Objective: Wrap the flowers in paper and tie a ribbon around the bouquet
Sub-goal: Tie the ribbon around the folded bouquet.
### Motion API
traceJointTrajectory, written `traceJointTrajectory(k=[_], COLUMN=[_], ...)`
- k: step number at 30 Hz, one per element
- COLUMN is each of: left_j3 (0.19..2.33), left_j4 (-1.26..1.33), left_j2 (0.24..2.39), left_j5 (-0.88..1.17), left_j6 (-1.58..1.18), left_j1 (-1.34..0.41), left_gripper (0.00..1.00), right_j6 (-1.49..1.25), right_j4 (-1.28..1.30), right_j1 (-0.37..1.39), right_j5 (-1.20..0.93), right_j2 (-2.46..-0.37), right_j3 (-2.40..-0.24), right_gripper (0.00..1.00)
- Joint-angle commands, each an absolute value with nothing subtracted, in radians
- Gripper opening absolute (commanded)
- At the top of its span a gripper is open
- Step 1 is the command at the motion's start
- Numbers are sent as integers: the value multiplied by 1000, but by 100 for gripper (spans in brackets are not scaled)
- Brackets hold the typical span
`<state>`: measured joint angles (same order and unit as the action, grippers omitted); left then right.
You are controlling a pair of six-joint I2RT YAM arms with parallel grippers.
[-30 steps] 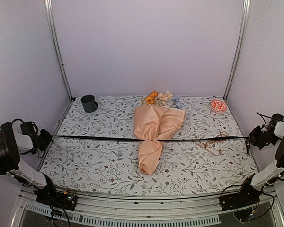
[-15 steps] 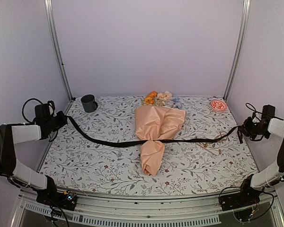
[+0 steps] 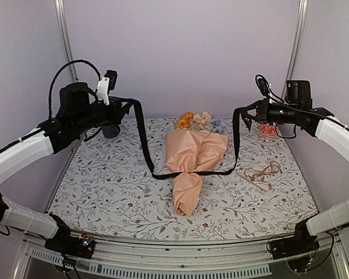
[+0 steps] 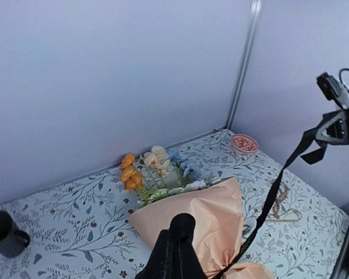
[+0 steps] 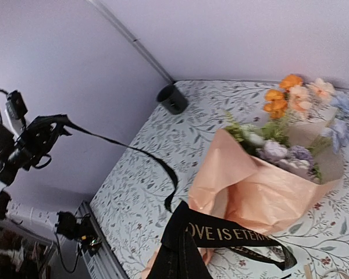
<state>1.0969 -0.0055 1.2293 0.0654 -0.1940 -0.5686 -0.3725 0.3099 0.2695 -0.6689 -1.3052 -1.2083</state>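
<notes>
Across the waist of the peach-paper bouquet [image 3: 192,152] sags the flat black ribbon [image 3: 192,173], limp and light I judge, so my left claw [image 3: 123,104] and right claw [image 3: 248,112] pinch its ends.

Left wrist view, my observations. The left gripper [image 4: 175,244] stands at the bottom centre of the frame, its dark fingers pressed together with no gap. The bouquet [image 4: 189,212] lies just beyond it on the floral table cover [image 4: 75,203]. The peach paper [image 4: 206,218] opens toward the back wall, and the flowers [image 4: 154,171] stick out of its wide end. The ribbon [image 4: 271,195] rises slack from the bottom edge, right of centre, to the right gripper [image 4: 337,125] at the upper right, which pinches it. Its near end merges with my black fingers, so I can't quite trace it there. A dark mug [image 4: 3,232] stands at lower left. A small red dish [image 4: 244,142] sits near the back corner. A tan cord [image 4: 282,206] lies right of the paper.
</notes>
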Motion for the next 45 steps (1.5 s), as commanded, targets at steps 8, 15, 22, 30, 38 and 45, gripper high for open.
traceJointTrajectory(k=[8, 15, 22, 30, 38, 45], left_j3=[1034, 1083, 1214, 1152, 1244, 1228], left_j4=[-22, -34, -83, 37, -18, 10], left_j2=[1037, 1124, 1245, 1189, 1216, 1206], left_j5=[14, -173, -306, -428, -494, -399], left_j6=[205, 195, 232, 172, 237, 301], left_j1=[-1224, -1523, -1755, -1835, -1892, -1934], left_gripper=[0, 0, 0, 0, 0, 0], right_j6=[-364, -306, -352, -323, -288, -119], right_j4=[256, 632, 664, 837, 854, 952], right_j1=[444, 443, 443, 443, 443, 443], right_j5=[-987, -775, -775, -684, -787, -1123], right_j2=[-957, -942, -774, -723, -729, -689], right_j3=[-1045, -947, -827, -819, -987, -1135], right_gripper=[0, 0, 0, 0, 0, 0])
